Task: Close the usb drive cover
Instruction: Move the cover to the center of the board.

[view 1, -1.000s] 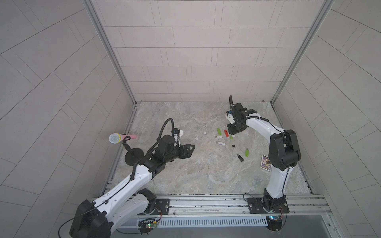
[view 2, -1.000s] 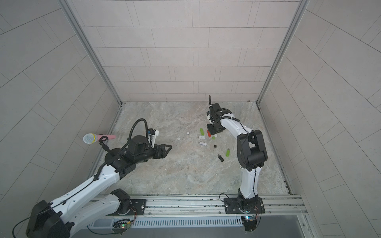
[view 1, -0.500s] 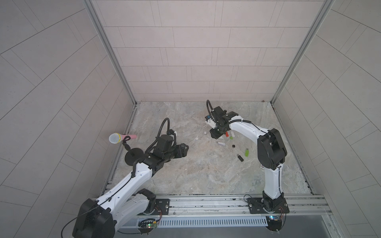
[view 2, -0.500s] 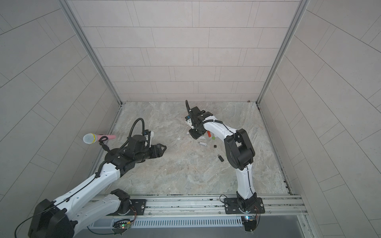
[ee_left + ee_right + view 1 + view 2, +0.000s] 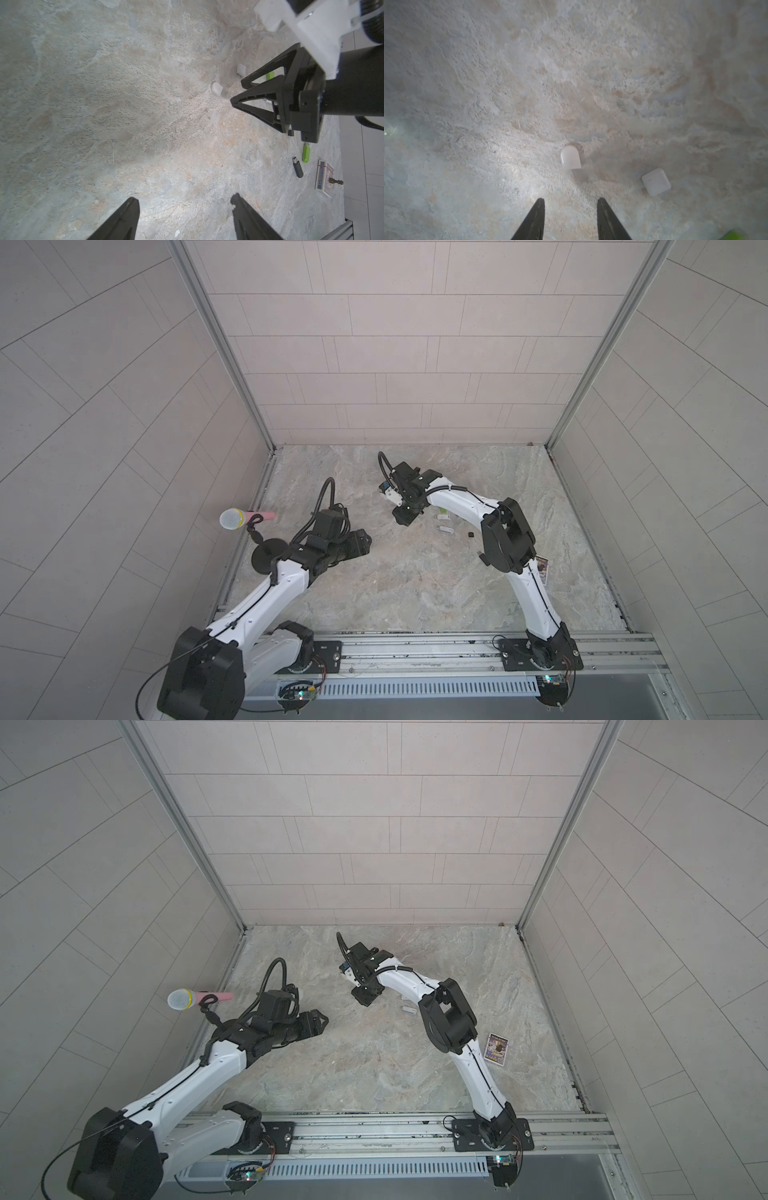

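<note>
Marbled bench (image 5: 415, 593), centre-far: right arm's jaws narrowly parted, empty; white rounded cap (image 5: 570, 159) lies just beyond their tips, long axis in line with them; left arm's jaws, wide and empty, hang well apart, near-left.

Grey-and-tan marbled table (image 5: 374, 593)
Milky-white rounded cap (image 5: 570, 159) and square cap (image 5: 655, 182); lime-green usb drive (image 5: 306, 153); black usb drive (image 5: 298, 170); pink, yellow-banded microphone (image 5: 248, 517).

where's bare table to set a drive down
Bare: the grey marble tabletop between the left hand, the front rail and the small printed card box; also the strip along the back wall. Crowded: round the right hand, with white plastic caps and pale usb drives.
</note>
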Tool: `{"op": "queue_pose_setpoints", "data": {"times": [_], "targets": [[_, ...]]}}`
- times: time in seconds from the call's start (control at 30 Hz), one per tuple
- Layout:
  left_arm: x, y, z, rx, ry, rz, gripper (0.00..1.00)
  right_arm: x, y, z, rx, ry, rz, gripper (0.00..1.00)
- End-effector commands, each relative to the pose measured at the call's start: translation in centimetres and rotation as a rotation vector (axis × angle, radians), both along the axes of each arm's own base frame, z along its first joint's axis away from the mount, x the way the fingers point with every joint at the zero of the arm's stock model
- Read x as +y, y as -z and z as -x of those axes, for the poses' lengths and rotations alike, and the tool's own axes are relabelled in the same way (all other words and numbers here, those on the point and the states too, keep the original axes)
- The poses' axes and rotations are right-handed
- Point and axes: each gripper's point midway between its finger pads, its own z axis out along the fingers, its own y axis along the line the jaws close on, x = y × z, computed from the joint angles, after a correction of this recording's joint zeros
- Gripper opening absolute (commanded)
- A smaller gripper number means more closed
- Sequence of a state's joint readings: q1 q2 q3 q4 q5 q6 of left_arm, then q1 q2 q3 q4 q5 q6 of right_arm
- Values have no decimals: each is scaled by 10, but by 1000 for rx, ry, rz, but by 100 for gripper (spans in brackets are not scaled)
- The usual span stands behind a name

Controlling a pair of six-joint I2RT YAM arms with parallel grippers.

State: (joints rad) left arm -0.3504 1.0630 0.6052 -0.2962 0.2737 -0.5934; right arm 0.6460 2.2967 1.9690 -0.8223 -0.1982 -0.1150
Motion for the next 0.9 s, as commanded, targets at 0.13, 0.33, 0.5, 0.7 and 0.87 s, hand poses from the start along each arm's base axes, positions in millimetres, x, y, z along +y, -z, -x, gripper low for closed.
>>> {"op": "queue_pose_setpoints", "data": {"times": [0.13, 0.33, 0.5, 0.7, 0.87], "targets": [[1, -5, 1, -18, 9, 10, 82, 7, 13, -1, 45, -22, 42, 46], [0, -7, 0, -27, 13, 22, 82, 13, 23, -5, 68, -30, 56, 46], [0, -7, 0, -30, 11, 26, 82, 14, 34, -3, 87, -40, 73, 45], [0, -6, -1, -30, 8, 29, 82, 12, 44, -1, 104, -42, 87, 39], [0, -6, 0, -29, 11, 31, 82, 8, 54, 2, 123, -45, 113, 29]]}}
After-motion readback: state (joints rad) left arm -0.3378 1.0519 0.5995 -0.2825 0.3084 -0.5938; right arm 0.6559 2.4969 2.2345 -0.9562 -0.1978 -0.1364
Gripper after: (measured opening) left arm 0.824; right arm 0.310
